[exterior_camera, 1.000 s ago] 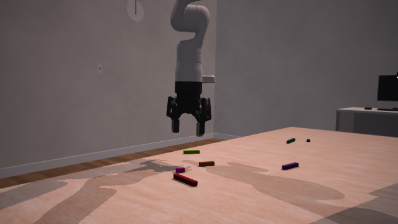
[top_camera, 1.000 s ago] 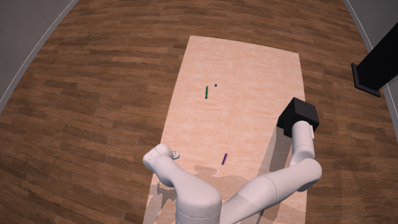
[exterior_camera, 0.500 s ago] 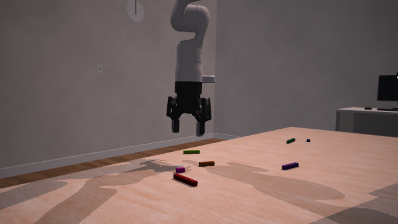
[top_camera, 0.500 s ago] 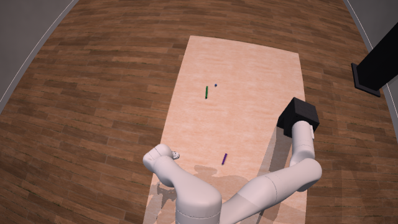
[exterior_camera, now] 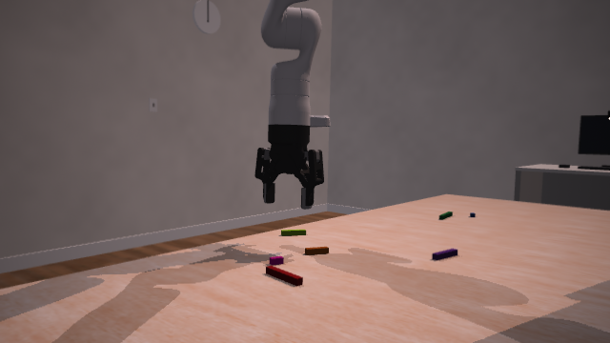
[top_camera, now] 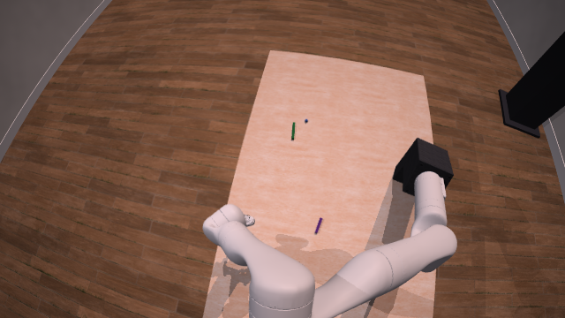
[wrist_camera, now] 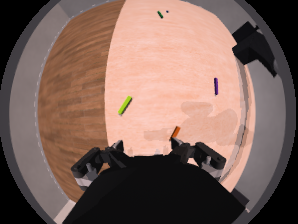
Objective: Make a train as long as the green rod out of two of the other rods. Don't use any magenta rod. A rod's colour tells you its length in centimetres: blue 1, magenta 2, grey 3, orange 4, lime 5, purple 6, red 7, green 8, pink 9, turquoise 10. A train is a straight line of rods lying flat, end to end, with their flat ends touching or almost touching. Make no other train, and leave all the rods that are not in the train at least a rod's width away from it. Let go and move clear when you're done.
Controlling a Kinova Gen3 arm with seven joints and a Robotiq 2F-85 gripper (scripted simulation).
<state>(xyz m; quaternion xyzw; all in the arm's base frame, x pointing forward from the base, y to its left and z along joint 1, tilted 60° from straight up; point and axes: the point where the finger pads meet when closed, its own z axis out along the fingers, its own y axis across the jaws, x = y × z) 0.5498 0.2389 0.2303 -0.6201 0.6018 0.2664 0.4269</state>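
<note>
Exterior view, my tool (exterior_camera: 288, 197) (wrist_camera: 147, 144) spread above the worktop (top_camera: 344, 132) (exterior_camera: 362, 295) (wrist_camera: 165, 60), red rod (exterior_camera: 284, 275) near magenta rod (exterior_camera: 276, 260), two-rod train unmade.

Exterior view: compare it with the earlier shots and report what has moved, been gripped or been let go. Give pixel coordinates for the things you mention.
Nothing visibly changed. The open black hand (exterior_camera: 288, 196) (wrist_camera: 147, 144) hangs in the same place above the table (top_camera: 344, 155) (exterior_camera: 362, 305) (wrist_camera: 165, 60), with nothing taken hold of or let go. The red (exterior_camera: 284, 275), magenta (exterior_camera: 276, 260), orange (exterior_camera: 316, 251) (wrist_camera: 176, 132), lime (exterior_camera: 294, 232) (wrist_camera: 125, 105), purple (top_camera: 319, 225) (exterior_camera: 444, 254) (wrist_camera: 216, 86), green (top_camera: 293, 131) (exterior_camera: 445, 215) (wrist_camera: 160, 14) and blue (top_camera: 306, 121) (exterior_camera: 473, 214) (wrist_camera: 167, 11) rods all stayed put.
</note>
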